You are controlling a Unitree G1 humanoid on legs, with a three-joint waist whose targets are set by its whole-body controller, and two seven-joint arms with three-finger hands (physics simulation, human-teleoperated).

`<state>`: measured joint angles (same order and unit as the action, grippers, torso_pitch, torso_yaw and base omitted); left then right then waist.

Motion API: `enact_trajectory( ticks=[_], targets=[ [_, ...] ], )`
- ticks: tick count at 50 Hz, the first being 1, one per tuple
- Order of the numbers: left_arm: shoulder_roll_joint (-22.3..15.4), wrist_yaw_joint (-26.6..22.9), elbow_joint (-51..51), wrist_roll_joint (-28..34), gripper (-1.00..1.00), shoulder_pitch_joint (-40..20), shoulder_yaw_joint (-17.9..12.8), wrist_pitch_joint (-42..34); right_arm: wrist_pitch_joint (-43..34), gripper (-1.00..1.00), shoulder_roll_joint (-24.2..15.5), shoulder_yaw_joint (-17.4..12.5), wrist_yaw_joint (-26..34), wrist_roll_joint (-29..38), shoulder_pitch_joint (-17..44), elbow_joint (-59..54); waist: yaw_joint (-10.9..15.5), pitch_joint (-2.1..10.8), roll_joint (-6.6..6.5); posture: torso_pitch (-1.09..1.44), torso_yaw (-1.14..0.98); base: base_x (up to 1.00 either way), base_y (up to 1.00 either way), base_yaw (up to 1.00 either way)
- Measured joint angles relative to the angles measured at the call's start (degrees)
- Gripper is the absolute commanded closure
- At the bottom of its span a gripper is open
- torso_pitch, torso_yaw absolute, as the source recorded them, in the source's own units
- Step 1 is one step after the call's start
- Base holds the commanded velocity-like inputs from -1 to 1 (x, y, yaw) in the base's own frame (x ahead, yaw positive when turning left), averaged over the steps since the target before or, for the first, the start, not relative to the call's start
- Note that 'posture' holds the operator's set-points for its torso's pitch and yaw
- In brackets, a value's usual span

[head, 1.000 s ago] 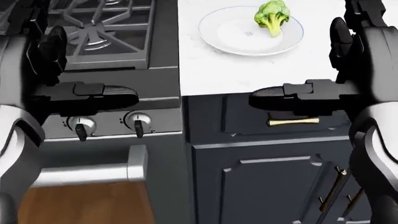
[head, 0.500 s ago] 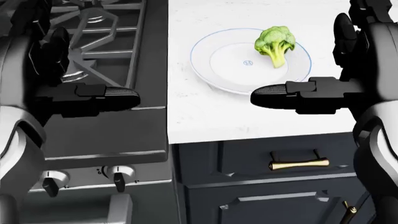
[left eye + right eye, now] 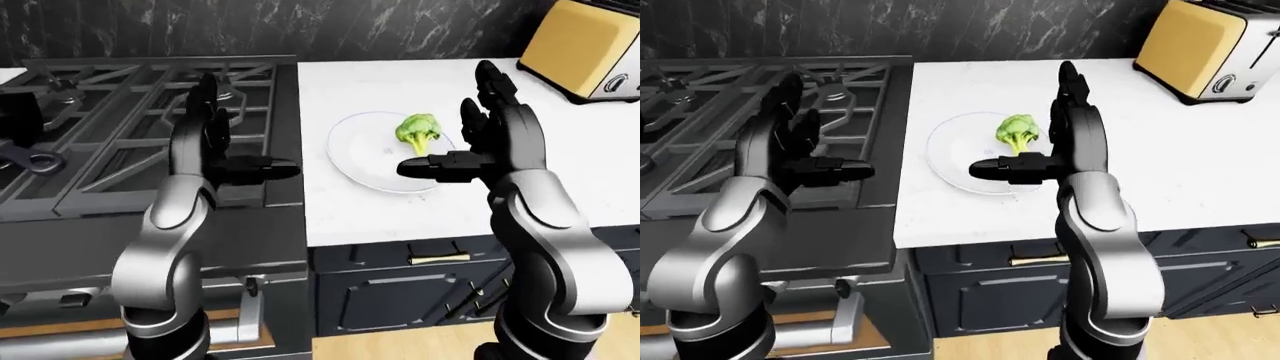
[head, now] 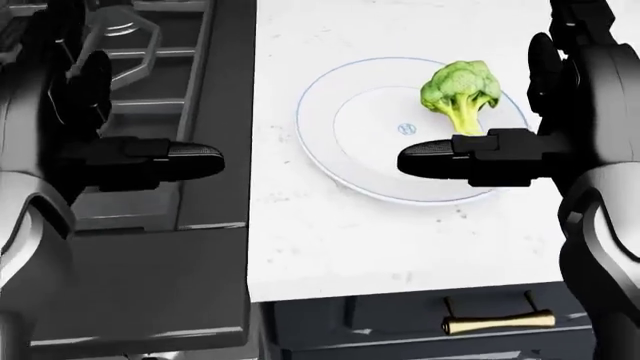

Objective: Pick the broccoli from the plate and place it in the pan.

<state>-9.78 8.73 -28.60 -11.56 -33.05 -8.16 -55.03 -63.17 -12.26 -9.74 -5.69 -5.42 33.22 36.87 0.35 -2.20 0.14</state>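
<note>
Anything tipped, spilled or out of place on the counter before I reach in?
Nothing stands out. The green broccoli floret lies on the round white plate, the white marble counter shows no spill, and the yellow toaster stands upright.

Glossy silver-grey rounded arm shells, black joints, matte black three-fingered left hand, right hand

The white counter around the plate is bare, so a hand could come in from the top, bottom or left of the head view. The right hand hangs over the plate's right edge with fingers spread, and its thumb lies across the plate just below the broccoli. The toaster stands well apart at the top right of the left-eye view. The left hand hangs over the stove, fingers spread.
</note>
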Motion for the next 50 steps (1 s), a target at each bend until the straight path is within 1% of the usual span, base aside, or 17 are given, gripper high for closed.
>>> enact_trajectory(
  ticks=[6,20,24,31,37,41,50],
  targets=[
    [-0.11,0.26,-0.17,0.19,-1.0,-0.01,-0.27,0.26,0.57,-1.0,0.06,-0.1,0.21,-0.16,0.2,0.33,0.2,0.26,0.33,0.0,0.0,0.0,0.0,0.0],
    [-0.2,0.1,0.84,0.11,-1.0,0.22,-0.29,0.96,1.53,-1.0,-0.14,0.13,0.42,0.29,-0.21,-0.7,0.77,-0.25,0.68,0.0,0.0,0.0,0.0,0.0],
    [-0.56,0.19,0.08,-0.44,-1.0,-0.51,-0.95,0.02,1.95,-1.0,-0.44,1.2,0.7,1.29,-0.05,-1.77,0.85,-0.36,0.76,0.0,0.0,0.0,0.0,0.0],
    [-1.08,0.43,-0.67,-1.51,-1.0,-0.55,-1.19,0.23,2.39,-1.0,-1.72,1.06,1.79,3.34,4.67,-7.68,0.92,-0.36,0.53,0.0,0.0,0.0,0.0,0.0],
    [-1.1,0.65,-1.17,-2.11,-1.0,-0.74,-0.99,-0.43,3.2,-1.0,-1.93,1.66,2.72,4.68,6.98,-10.96,0.86,-0.33,0.51,0.0,0.0,0.0,0.0,0.0],
    [-1.15,0.91,-1.54,-2.31,-1.0,-0.83,-1.08,-0.83,3.48,-1.0,-3.18,2.01,3.93,5.74,9.91,-14.92,0.72,-0.38,0.33,0.0,0.0,0.0,0.0,0.0],
    [-1.11,1.07,-1.72,-2.7,-1.0,-1.19,-0.91,-1.53,9.1,-1.0,-4.69,2.23,6.47,8.52,15.79,-28.21,0.17,-0.29,-0.22,0.0,0.0,0.0,0.0,0.0]
  ],
)
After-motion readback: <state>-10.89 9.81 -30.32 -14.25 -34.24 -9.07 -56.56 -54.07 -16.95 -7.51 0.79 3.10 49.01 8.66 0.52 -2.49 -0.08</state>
